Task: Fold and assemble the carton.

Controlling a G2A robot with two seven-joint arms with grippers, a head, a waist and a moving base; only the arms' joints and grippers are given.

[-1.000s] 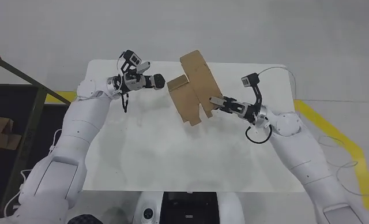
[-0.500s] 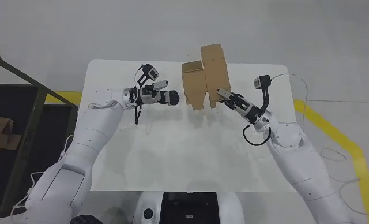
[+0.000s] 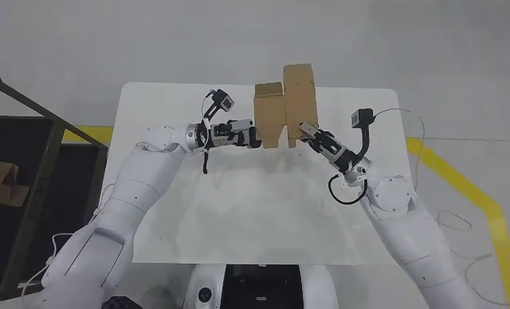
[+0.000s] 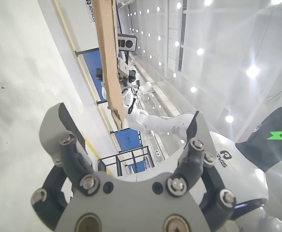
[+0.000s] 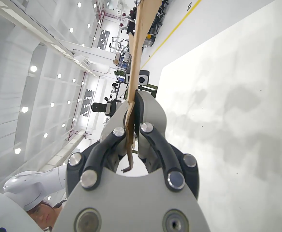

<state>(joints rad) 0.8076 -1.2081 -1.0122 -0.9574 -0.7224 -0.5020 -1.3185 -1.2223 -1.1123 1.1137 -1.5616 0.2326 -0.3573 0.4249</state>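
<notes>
Looking down from the top view, the carton (image 3: pixel 285 106) is a flattened brown blank raised off the counter (image 3: pixel 255 221) near its 12 o'clock edge, one panel taller than the other. The right jaws are clamped on the blank's lower edge at about its 5 o'clock. The left jaws sit at about its 8 o'clock, just beside the shorter panel, and from here I cannot tell whether they touch it. The step in hand, as I judge it, is getting a second hold so the blank can be spread into a tube.

From the left wrist view, the left jaws stand wide apart with nothing between them, and the carton (image 4: pixel 107 49) shows edge-on ahead of them, its frayed corner nearest. To do this well they should close on a single wall of card, not the whole thickness, since pinching both layers would likely keep the blank flat. A bite well in from that corner should hold better than one on the tip.

From the right wrist view, the right jaws are pressed together on the thin edge of the carton (image 5: pixel 136 56), which runs away from them above the counter (image 5: pixel 228 97). That hold looks narrow, so the sheet may pivot in it. The left approach ought to be slow and square to the panel, and any pull should go across the creases, lest the card slip or tear
</notes>
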